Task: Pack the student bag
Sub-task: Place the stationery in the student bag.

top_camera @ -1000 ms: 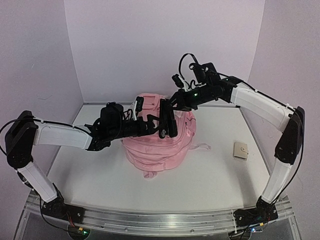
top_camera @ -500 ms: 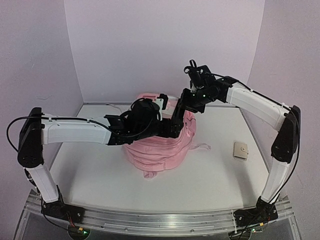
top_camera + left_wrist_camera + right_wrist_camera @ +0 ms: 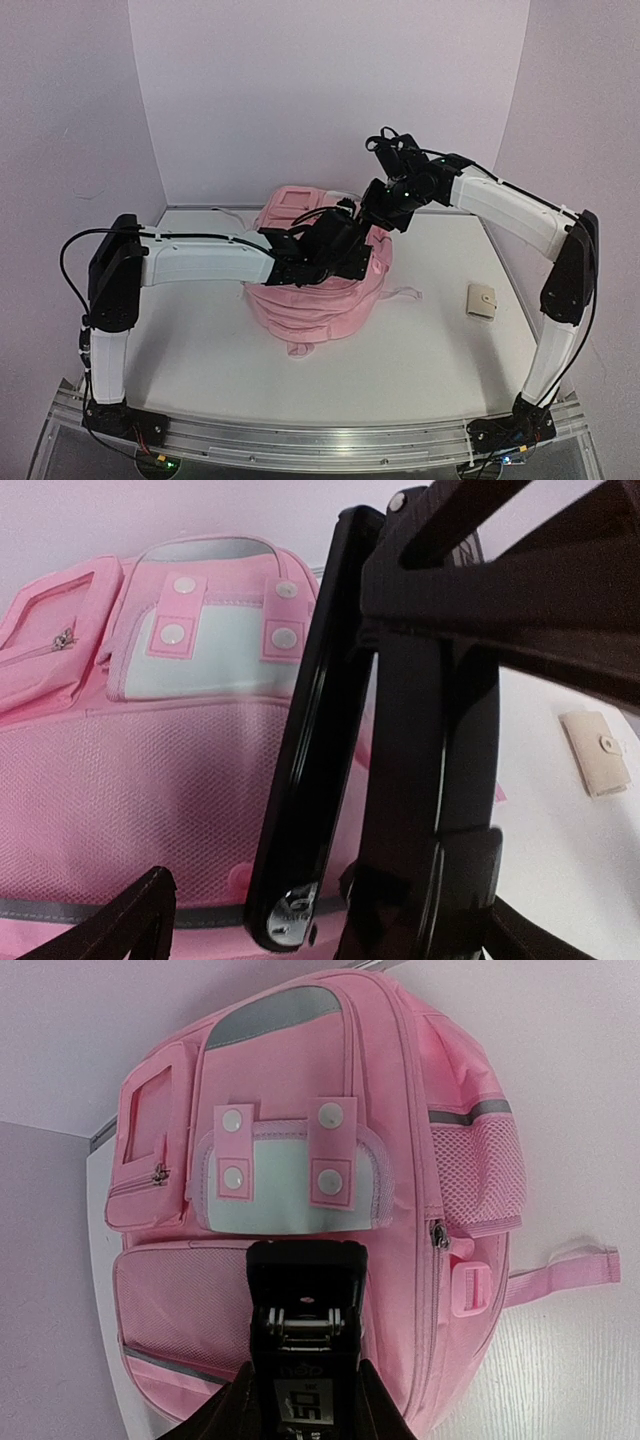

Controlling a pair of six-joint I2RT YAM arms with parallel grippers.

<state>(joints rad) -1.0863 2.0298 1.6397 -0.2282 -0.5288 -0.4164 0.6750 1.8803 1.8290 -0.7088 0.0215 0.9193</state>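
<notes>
Soft, even light from above; faint shadow under the bag (image 3: 315,305) on the counter (image 3: 430,350). Left wrist view: black object (image 3: 310,730) between the jaws blurred; counter right of the jaws glares.

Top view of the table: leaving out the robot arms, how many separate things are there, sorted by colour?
Pink: 1, the student bag
Beige: 1, the small wallet lying on the table
Black: 1, what looks like a stapler, held over the bag by the right gripper
Total: 3
</notes>
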